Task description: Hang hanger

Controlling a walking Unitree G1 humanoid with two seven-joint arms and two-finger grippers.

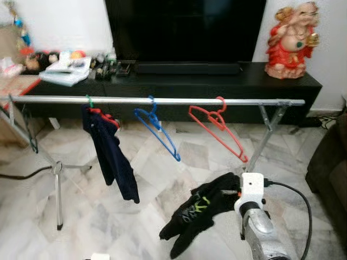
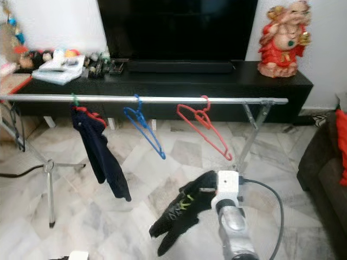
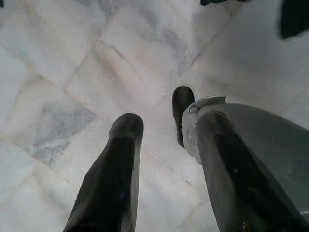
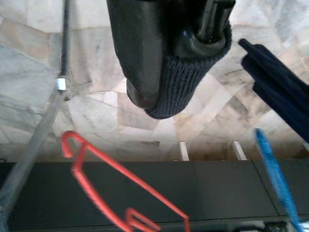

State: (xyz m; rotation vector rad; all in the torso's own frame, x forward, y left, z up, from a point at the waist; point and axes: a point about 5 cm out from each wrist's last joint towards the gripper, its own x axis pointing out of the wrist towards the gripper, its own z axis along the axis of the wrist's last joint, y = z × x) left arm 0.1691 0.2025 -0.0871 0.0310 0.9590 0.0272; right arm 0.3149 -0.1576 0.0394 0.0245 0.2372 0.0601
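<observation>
A silver rail [image 1: 162, 101] crosses in front of me. Three hangers are hooked on it: one carrying a navy garment [image 1: 111, 154], a bare blue hanger [image 1: 158, 132] and a bare red hanger [image 1: 219, 130]. My right gripper [image 4: 176, 67] is held low, below and in front of the red hanger. It is shut on the ribbed edge of a black garment with green print [image 1: 203, 211], which droops to the left of the wrist. My left gripper [image 3: 154, 116] hangs open over the marble floor [image 3: 72, 72], holding nothing.
Behind the rail stand a black TV console [image 1: 217, 81] and a dark TV [image 1: 184, 27]. A red figurine [image 1: 293, 40] sits on the console's right end and clutter [image 1: 68, 67] on its left. A dark sofa [image 1: 328, 173] is at right. The rack legs [image 1: 57, 184] stand on the floor at left.
</observation>
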